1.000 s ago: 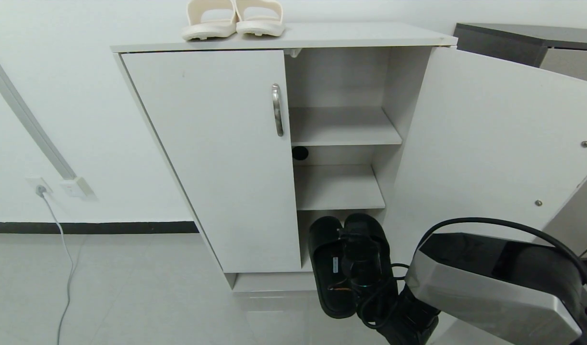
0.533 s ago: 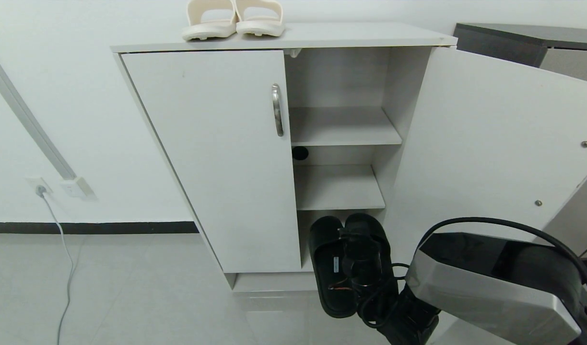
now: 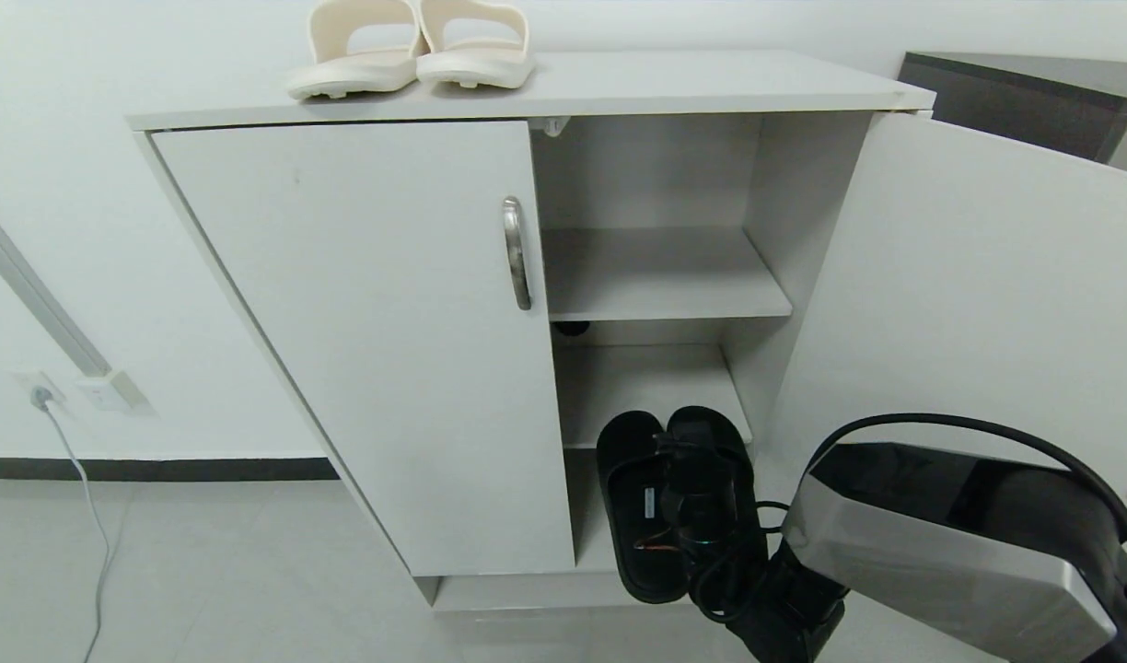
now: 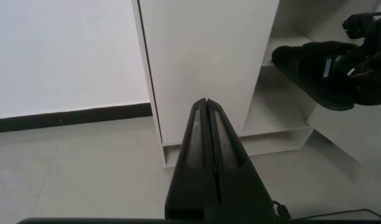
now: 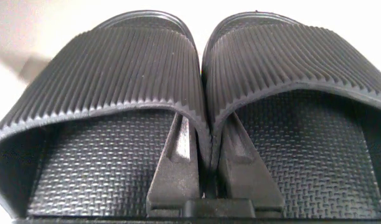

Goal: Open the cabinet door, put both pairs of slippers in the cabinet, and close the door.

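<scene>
The right claw (image 5: 203, 134) is clenched on the ribbed rubber straps of the black slippers (image 3: 639, 502), pinching the pair together low before the open right half of the smooth white cabinet (image 3: 342, 322). The left claw (image 4: 206, 107) is clenched on nothing, over glossy floor tiles (image 4: 84, 168). Moulded cream slippers (image 3: 416, 51) sit on the cabinet top.

You have bright, soft, even light on the white wall (image 3: 112, 230) and cabinet (image 3: 361, 350), with its open compartment (image 3: 646, 175) a shade dimmer. The tiled floor (image 3: 204, 571) shows a faint sheen, and the cabinet's straight sides splay near the head view's borders.
</scene>
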